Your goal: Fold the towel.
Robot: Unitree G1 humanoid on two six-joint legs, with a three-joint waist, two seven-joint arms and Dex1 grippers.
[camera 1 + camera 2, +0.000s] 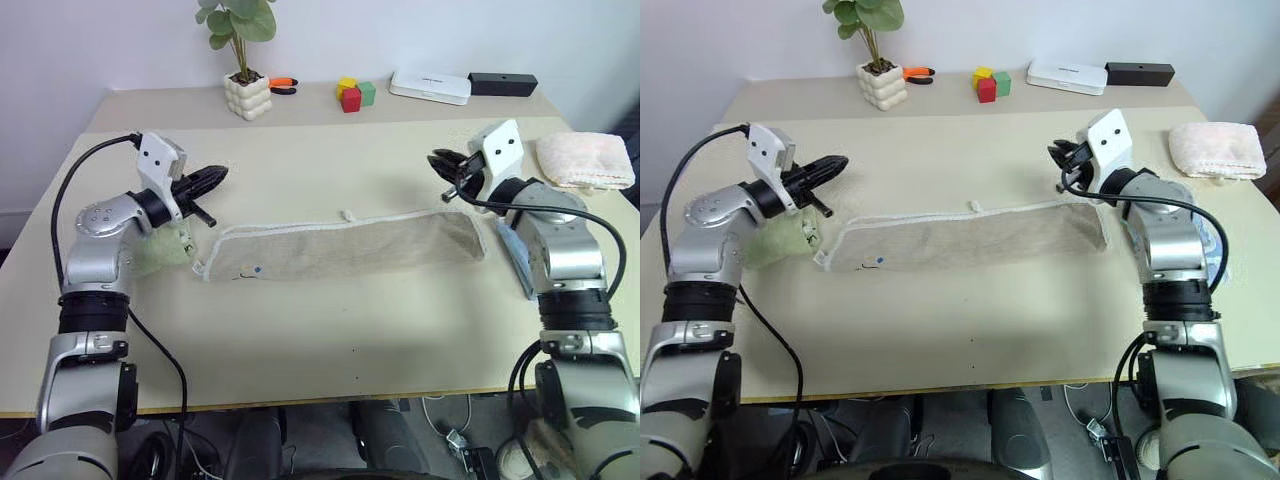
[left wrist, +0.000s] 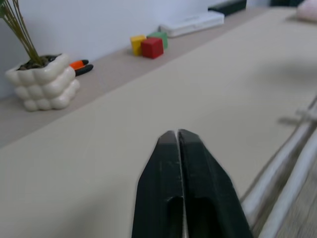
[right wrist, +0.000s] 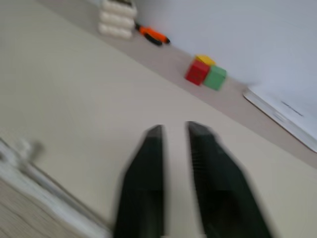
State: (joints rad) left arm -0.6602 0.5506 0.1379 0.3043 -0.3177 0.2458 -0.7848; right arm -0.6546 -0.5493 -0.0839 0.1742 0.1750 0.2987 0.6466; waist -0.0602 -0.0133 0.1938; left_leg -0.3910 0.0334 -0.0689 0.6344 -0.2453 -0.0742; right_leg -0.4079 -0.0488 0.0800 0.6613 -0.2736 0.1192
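From the head: beige towel (image 1: pixel 345 250) spread flat as a long strip across the middle of the desk (image 1: pixel 300 340), white corded edging along its far side, a small white loop on that edge, a small dark mark near its left end. Left jaws raised above the desk just beyond the towel's left end, clenched, grasping nothing. Right jaws raised beyond the towel's right end, apart from the cloth, empty as well. Light green folded cloth (image 1: pixel 160 255) under the left arm, just beside the towel's left end. Pale blue folded cloth (image 1: pixel 515 255) against the right arm. Pinkish-white folded towel (image 1: pixel 585 160) at the far right of the desk. Along the back edge: potted plant (image 1: pixel 247 95), orange-handled tool (image 1: pixel 283 84), red block (image 1: pixel 350 100) with a yellow and a green one (image 1: pixel 367 93), white flat box (image 1: pixel 430 86), black box (image 1: pixel 502 83).

From the left wrist: two black fingers (image 2: pixel 163 188) pressed together, no gap, nothing between them. Bare desk beneath, white edging of the towel close by at one side, pot and blocks far off.

From the right wrist: black fingers (image 3: pixel 146 178) blurred, standing slightly apart, a strip of desk visible between them, nothing gripped. Towel's corded edge and loop nearby, clear of the tips.
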